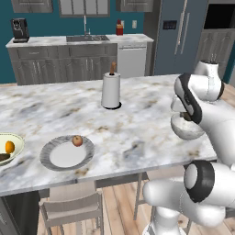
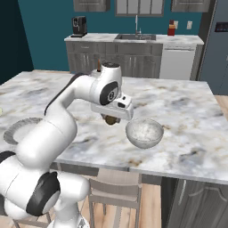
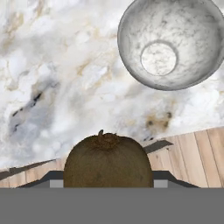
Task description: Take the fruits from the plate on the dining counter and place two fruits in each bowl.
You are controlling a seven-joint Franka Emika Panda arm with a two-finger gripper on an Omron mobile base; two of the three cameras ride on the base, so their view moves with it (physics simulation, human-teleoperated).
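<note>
My gripper (image 2: 111, 119) is clamped on the brown oval fruit (image 3: 108, 161), hovering over the white marble dining counter (image 1: 137, 124), beside the grey speckled bowl (image 3: 170, 43). I'd centre over the bowl's hollow, lower, then let go.

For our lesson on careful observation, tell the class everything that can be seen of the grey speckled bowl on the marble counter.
The round, deep grey speckled bowl looks like glossy mottled stone, with a paler flat circle at its bottom. It stands upright and empty on the white veined marble counter, near the counter's front edge. Nothing touches it but the counter. The robot's pincer, shut on a brown oval fruit, hangs beside it, a little short of its rim.
</note>
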